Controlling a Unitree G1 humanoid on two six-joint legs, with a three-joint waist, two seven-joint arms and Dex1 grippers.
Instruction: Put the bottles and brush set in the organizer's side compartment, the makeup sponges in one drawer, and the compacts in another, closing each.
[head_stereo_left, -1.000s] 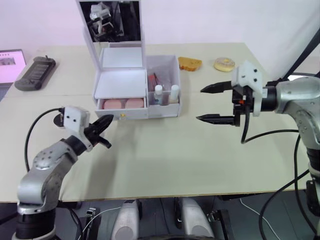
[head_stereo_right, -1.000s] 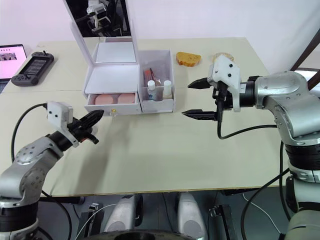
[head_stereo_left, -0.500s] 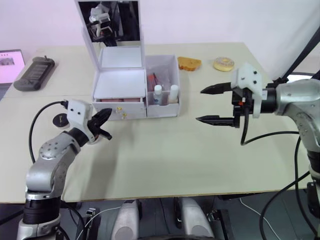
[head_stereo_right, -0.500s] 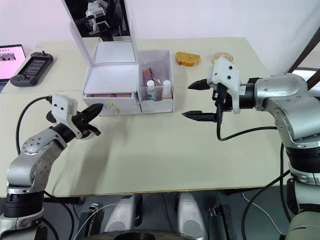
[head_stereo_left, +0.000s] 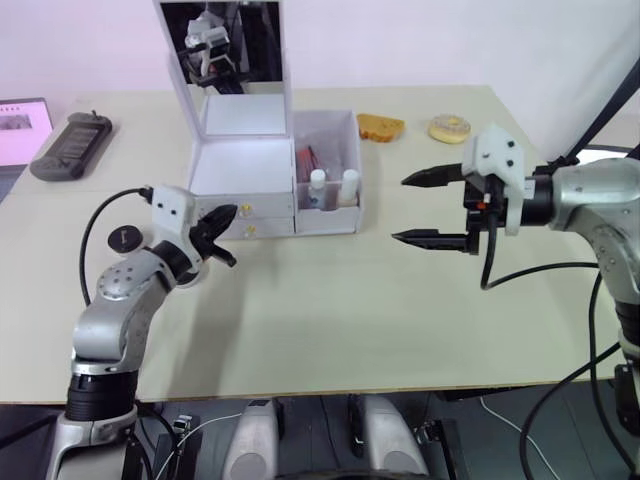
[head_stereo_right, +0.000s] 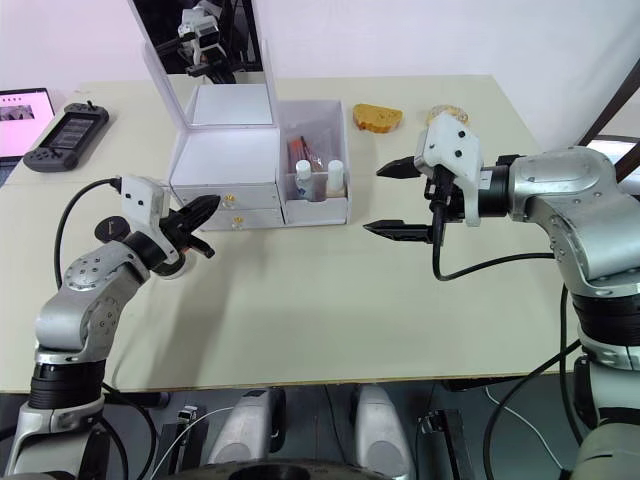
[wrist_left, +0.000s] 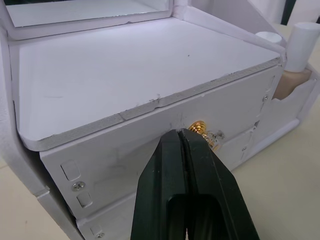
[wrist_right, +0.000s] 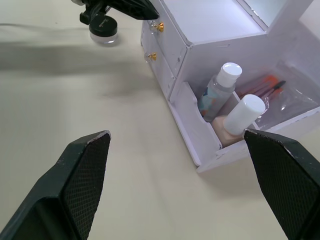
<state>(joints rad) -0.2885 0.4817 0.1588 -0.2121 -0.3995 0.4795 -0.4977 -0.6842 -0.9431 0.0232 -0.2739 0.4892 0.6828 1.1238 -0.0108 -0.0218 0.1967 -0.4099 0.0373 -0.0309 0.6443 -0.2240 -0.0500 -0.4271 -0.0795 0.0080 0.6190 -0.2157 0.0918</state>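
The white organizer (head_stereo_left: 272, 175) stands on the tabletop (head_stereo_left: 330, 300) at about 11 o'clock from the middle of the head view, its mirrored lid (head_stereo_left: 225, 45) raised upright. Both drawers are pushed flush with the front; the upper drawer (wrist_left: 165, 130) and the lower drawer (head_stereo_left: 245, 229) each carry a small gold knob (wrist_left: 199, 126). The left gripper (head_stereo_left: 222, 236) sits at the organizer's 7 o'clock, its jaws pressed together, and the wrist view puts the tips right at the upper drawer's front just beside the knob; whether they touch it I cannot tell. The side compartment (head_stereo_right: 314, 170), on the organizer's 3 o'clock side, holds two bottles (wrist_right: 218, 90) with white caps standing upright at its front, and the brush set (wrist_right: 267, 92) in a clear sleeve lies behind them. The right gripper (head_stereo_left: 430, 208) hovers above the tabletop at 3 o'clock of the organizer, well apart from it, jaws spread wide and holding nothing. A small black-lidded jar (wrist_right: 103, 30) stands beside the left arm. A handheld console (head_stereo_left: 70, 145) lies at the tabletop's far 10 o'clock edge, and a slice of toast and a doughnut rest at 1 o'clock beyond the organizer.
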